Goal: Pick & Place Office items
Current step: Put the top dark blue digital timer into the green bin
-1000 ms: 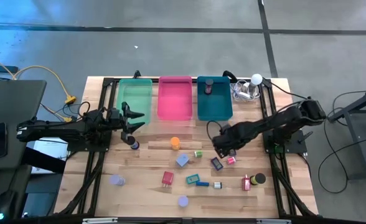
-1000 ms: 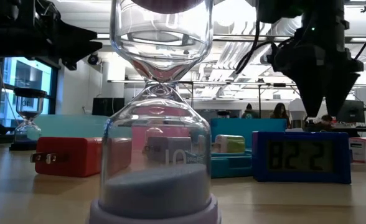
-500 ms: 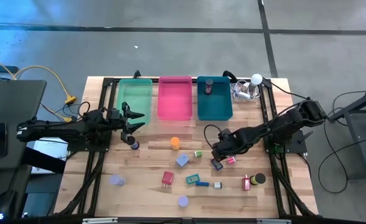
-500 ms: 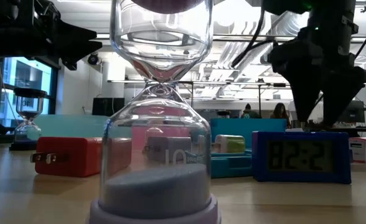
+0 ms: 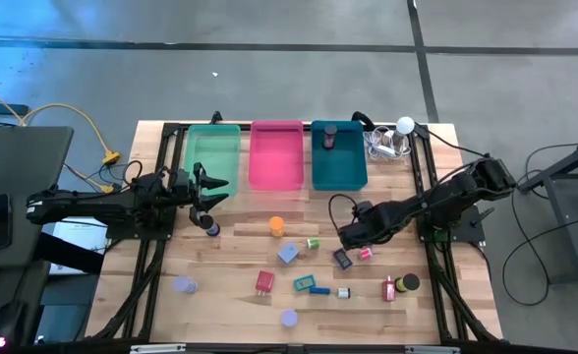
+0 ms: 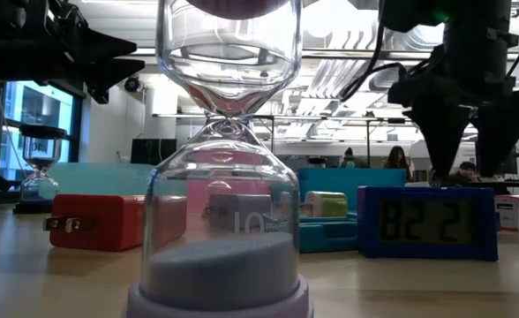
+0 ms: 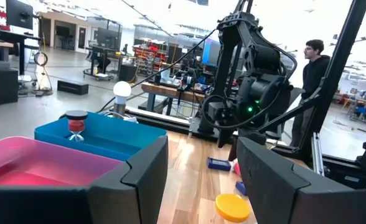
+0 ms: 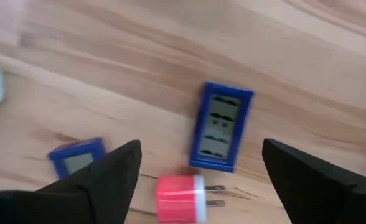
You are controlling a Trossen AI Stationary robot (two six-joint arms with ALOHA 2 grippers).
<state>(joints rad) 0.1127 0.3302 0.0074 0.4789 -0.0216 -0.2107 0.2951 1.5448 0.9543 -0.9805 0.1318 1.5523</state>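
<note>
Office items lie scattered on the wooden table (image 5: pixel 240 265): a blue digital clock (image 5: pixel 342 259), a red plug (image 5: pixel 264 282), an orange cylinder (image 5: pixel 276 226), a teal block (image 5: pixel 303 284) and lavender hourglasses (image 5: pixel 288 318). My right gripper (image 5: pixel 351 236) hangs open above the blue clock (image 8: pixel 220 127), pointing down, a finger (image 8: pixel 111 171) on either side and clear of it. In the low view the right gripper (image 6: pixel 461 163) stands over the clock (image 6: pixel 427 223). My left gripper (image 5: pixel 208 190) waits open and level by the green tray (image 5: pixel 213 157), nothing between its fingers (image 7: pixel 142 180).
Green, pink (image 5: pixel 276 154) and teal (image 5: pixel 338 157) trays stand along the far edge; the teal one holds a dark-capped hourglass (image 5: pixel 329 135). A white ball with cables (image 5: pixel 403 127) lies at the far right. A dark-capped hourglass (image 5: pixel 211 227) stands near my left gripper. A person (image 7: pixel 315 68) stands beyond the table.
My right gripper has turned about its downward-pointing axis above the blue clock, so that in the low view its two fingers now show spread apart. It has stayed open. Nothing on the table has moved.
</note>
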